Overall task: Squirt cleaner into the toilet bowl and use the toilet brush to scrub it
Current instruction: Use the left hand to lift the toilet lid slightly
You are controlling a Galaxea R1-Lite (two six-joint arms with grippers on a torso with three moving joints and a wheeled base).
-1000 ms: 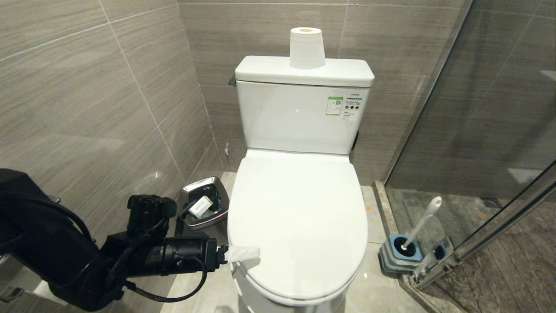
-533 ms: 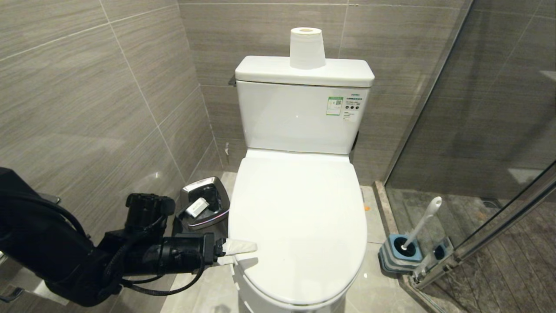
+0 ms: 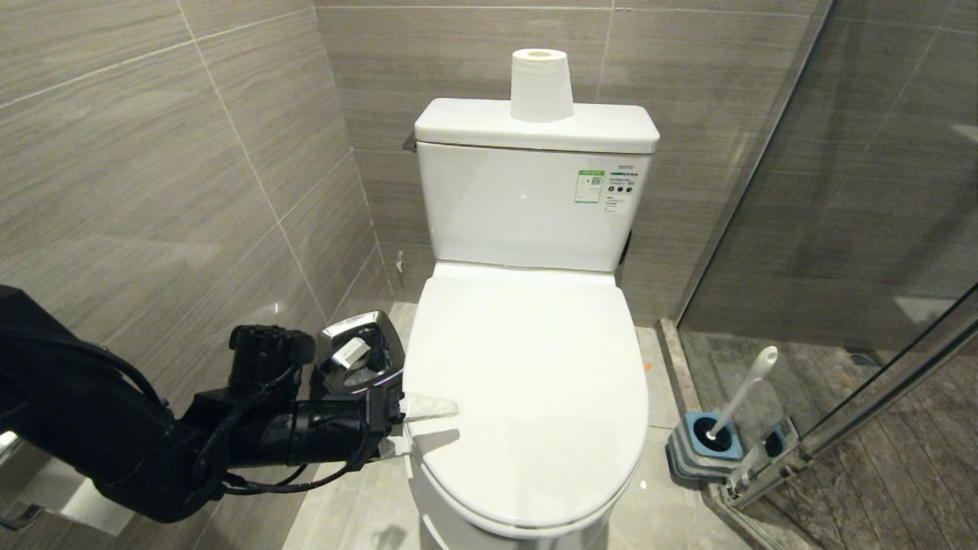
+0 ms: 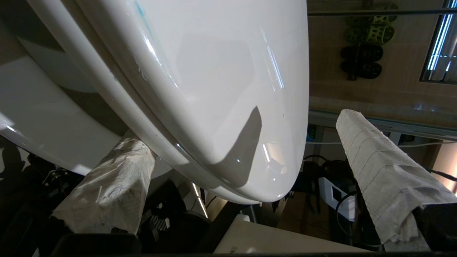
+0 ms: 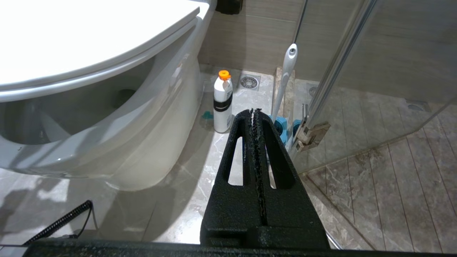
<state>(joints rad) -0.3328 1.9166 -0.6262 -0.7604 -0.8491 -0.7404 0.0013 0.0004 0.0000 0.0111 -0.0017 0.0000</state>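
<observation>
Left gripper (image 3: 416,426), paper-wrapped fingers (image 4: 385,171) spread wide and holding nothing, straddling the left front edge of the slightly raised glossy white plastic lid (image 3: 527,397): one finger above the lid, the other below its rim, as the left wrist view shows. Black left arm reaching in from the tiled wall side, just in front of the small square steel bin (image 3: 359,359) on the floor.

Large white ceramic toilet bowl (image 5: 107,142) showing only through the gap under lid and seat, so not yet open for cleaning. Lid judged light, stiff and slippery; best lifted by that overhanging front edge, hinge at the rear near the cistern (image 3: 535,198). Faint turquoise smear of cleaner (image 4: 141,14) visible on the lid.

Toilet brush (image 3: 745,389), slim white plastic handle leaning upright in a squat blue-and-grey holder (image 3: 707,447) at the floor's right edge beside the glass shower door; light and rigid, best gripped high on the handle. White bottle with orange cap (image 5: 222,103) standing behind it.

Right gripper (image 5: 255,111) parked low, jaws closed and empty.
</observation>
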